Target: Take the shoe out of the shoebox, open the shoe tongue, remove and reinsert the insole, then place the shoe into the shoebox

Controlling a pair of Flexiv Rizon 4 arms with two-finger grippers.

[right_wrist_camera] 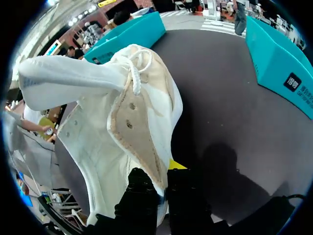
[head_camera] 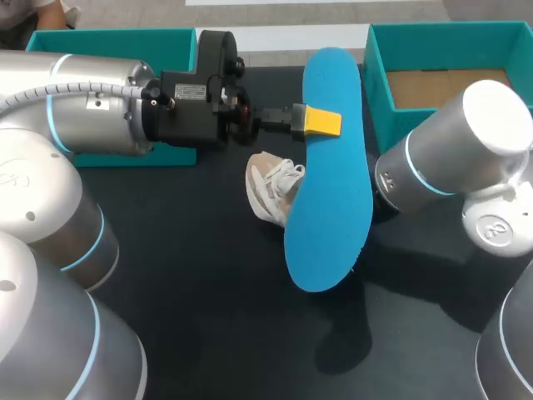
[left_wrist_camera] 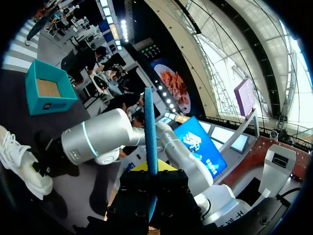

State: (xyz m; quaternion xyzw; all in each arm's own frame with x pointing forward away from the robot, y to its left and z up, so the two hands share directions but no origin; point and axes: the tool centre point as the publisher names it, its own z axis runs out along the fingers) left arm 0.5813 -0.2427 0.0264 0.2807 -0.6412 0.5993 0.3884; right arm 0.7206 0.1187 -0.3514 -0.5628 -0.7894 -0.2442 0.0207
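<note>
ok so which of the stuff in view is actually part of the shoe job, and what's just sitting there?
In the job: blue insole in the left gripper; white shoe in the right gripper; open teal shoebox, far right.
Lying about: second teal box at far left, untouched, perhaps the lid.

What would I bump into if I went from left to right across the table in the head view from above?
left arm → white shoe → blue insole → teal shoebox
</note>
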